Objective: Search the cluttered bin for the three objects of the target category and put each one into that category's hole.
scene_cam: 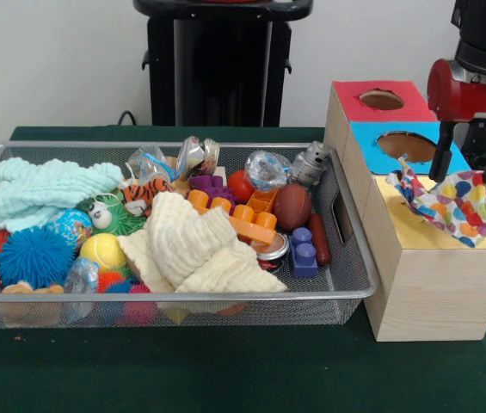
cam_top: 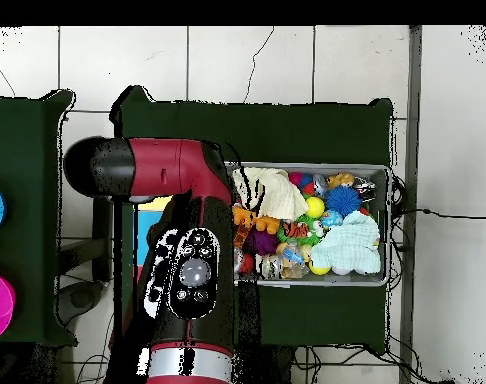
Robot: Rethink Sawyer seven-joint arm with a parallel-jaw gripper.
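A polka-dot cloth [scene_cam: 451,203] lies crumpled on the yellow section of the wooden box [scene_cam: 436,284], over where its hole would be. My gripper [scene_cam: 468,169] hangs just above it, open, one finger on each side of the cloth's top and not closed on it. In the wire bin [scene_cam: 359,288] a cream cloth [scene_cam: 198,251] lies on top near the front. A mint cloth [scene_cam: 43,189] sits at the bin's far left corner. In the overhead view my arm [cam_top: 187,250] hides the gripper and part of the box; the cream cloth [cam_top: 274,190] and mint cloth [cam_top: 349,248] show.
The box's red section [scene_cam: 378,101] and blue section [scene_cam: 406,146] each have an open hole. The bin [cam_top: 388,225] also holds balls, a blue spiky ball [scene_cam: 34,255], orange and purple blocks, a toy football [scene_cam: 292,206] and wrapped items.
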